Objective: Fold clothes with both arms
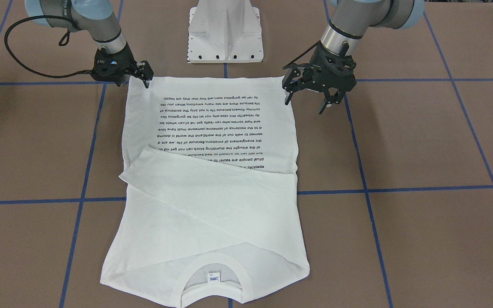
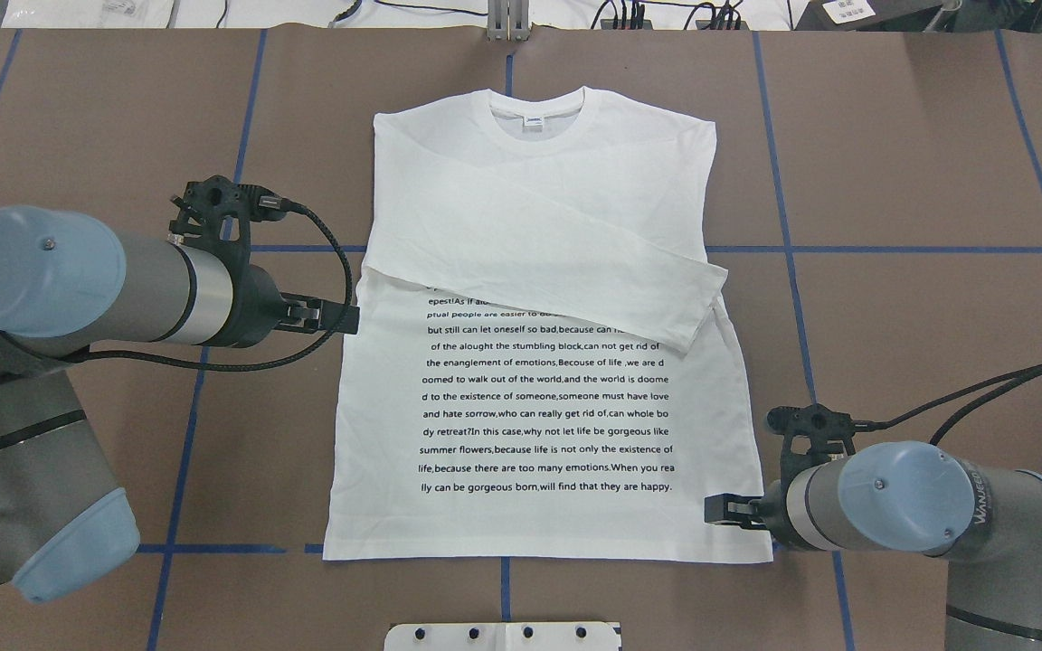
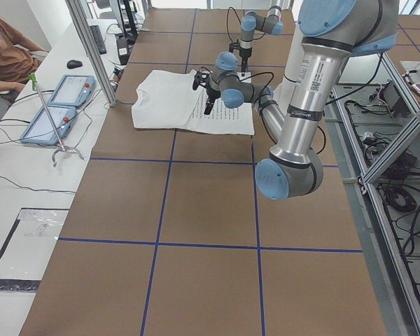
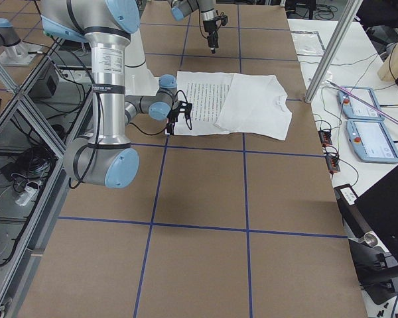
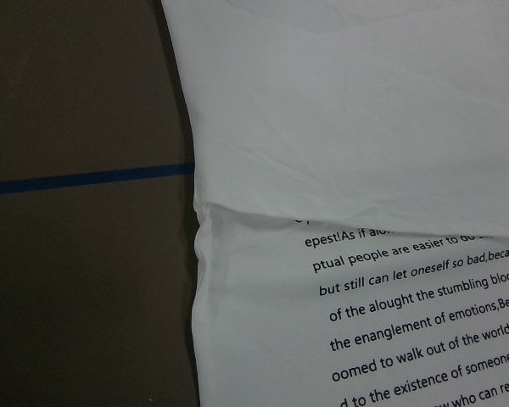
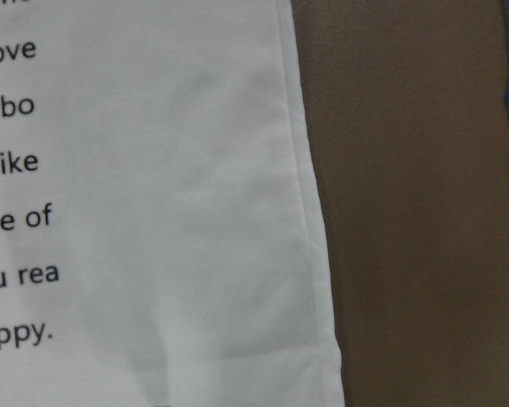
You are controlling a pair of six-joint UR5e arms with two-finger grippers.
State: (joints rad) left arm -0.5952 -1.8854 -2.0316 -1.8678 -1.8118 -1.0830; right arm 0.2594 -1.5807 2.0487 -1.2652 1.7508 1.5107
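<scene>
The white long-sleeved T-shirt (image 1: 212, 205) (image 2: 539, 181) lies flat, print up, with its collar (image 1: 212, 273) away from the robot. One sleeve is folded diagonally across the chest and covers the top of the text. My left gripper (image 1: 307, 100) (image 2: 351, 318) hangs open above the table beside the shirt's left edge. In the left wrist view that edge and the sleeve fold (image 5: 339, 127) show from above. My right gripper (image 1: 144, 79) (image 2: 711, 508) sits low at the hem's right corner, apparently open, with the cloth (image 6: 170, 212) lying flat there.
The white pedestal base (image 1: 225, 32) (image 2: 503, 636) stands just behind the hem. Blue tape lines (image 2: 792, 249) cross the brown table. A person (image 3: 7, 49) sits at a side table with tablets (image 3: 63, 98) beyond a metal post (image 3: 91, 49).
</scene>
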